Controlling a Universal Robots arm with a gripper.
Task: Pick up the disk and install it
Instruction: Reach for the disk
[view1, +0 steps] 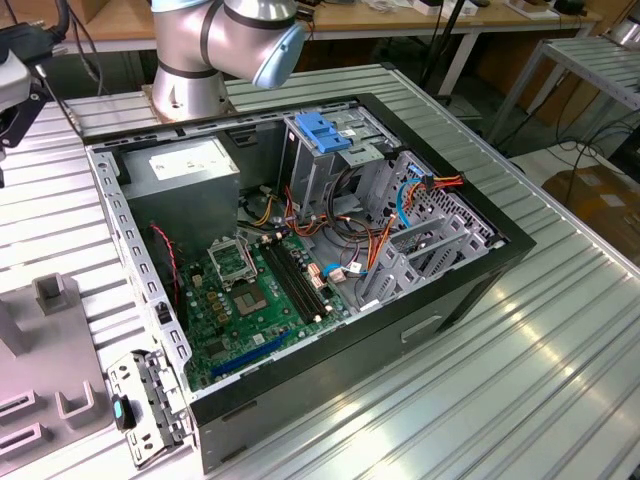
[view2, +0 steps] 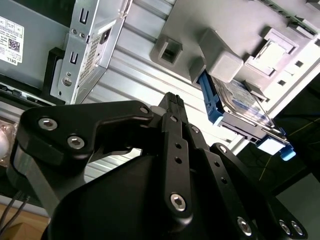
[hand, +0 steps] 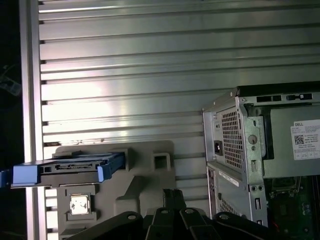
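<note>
The disk (view2: 240, 107) is a silver drive with blue side rails, standing on edge in a grey holder (view2: 225, 30) on the ribbed metal table. In the first wrist view the disk (hand: 67, 167) sits in the same holder (hand: 145, 172), one blue rail end sticking out past it. My gripper (view2: 172, 100) hangs above the table, short of the disk and not touching it. Its black fingertips (hand: 173, 194) are shut together with nothing between them.
The open computer case (view1: 500, 240) lies on the table with its green board facing up. Inside are a grey power-supply box (view1: 190, 170) and a metal cage with a blue handle (view1: 325, 135). The arm's base (view1: 215, 50) stands behind the case. Its rear corner (hand: 235, 145) is beside the holder.
</note>
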